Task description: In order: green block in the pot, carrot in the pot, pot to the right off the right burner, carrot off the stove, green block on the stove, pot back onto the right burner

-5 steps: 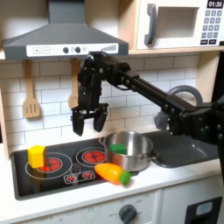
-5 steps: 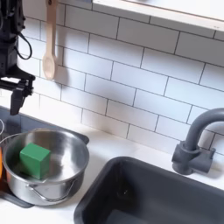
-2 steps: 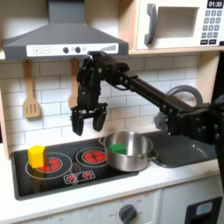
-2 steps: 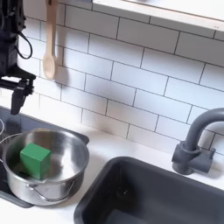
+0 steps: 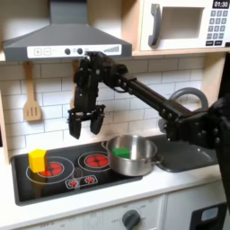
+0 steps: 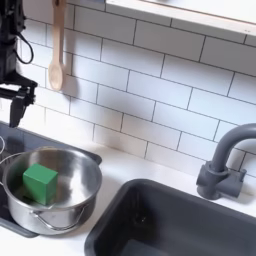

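- While hovering above the stove (image 5: 63, 171), gripper (image 5: 84, 128) hangs spread and empty;
- Green block (image 6: 41, 183) sits inside the pot (image 6: 70, 165), below and toward the first exterior view's right of the gripper; next to be lifted out, probably.

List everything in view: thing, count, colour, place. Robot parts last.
pot: one, shiny steel, on the stove's edge toward the first exterior view's right.
green block: one, bright green, inside the pot.
yellow block: one, yellow, on the burner at the first exterior view's left.
stove: one, glossy black with two red-ringed burners, on the counter.
sink: one, dark grey, at the second exterior view's right of the pot.
faucet: one, dark, behind the sink.
wooden spoon: one, tan, hanging on the tiled wall.
microwave: one, white, top of the first exterior view's right.
range hood: one, grey, above the stove.
gripper: one, black, open, above the stove, holding nothing.
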{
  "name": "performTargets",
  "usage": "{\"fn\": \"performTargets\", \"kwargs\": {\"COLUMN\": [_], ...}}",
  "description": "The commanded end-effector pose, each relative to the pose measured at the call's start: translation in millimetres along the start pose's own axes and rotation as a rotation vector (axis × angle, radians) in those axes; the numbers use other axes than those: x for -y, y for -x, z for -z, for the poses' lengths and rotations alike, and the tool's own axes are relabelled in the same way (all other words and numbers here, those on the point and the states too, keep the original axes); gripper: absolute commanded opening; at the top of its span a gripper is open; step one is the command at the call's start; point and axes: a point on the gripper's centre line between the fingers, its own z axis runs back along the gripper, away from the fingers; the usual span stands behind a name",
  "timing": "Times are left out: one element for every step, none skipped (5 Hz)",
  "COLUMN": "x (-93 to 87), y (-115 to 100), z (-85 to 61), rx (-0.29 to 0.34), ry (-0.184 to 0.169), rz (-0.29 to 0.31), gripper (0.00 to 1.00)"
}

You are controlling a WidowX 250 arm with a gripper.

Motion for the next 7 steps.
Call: {"fn": "performTargets", "kwargs": {"x": [-12.2,-14.9,-22.6,-29.3,-38.4,-43.1,-48.7], "y": [-10,-14,-20,-27,-31,-36,-37], "z": [6.7,8.8,10.2,10.0,12.3,12.5,13.1], "rx": [-0.002,-0.008,-0.007,0.005,-0.002,0.002,0.005], "ry": [-0.009,-0.014,-0.023,-0.034,-0.037,-0.040,-0.046], "rz": [-0.032,-0.044,-0.075,-0.090,-0.113,-0.123,-0.127], "gripper": [1.00,1.00,1.00,1.00,1.00,1.00,1.00]}}
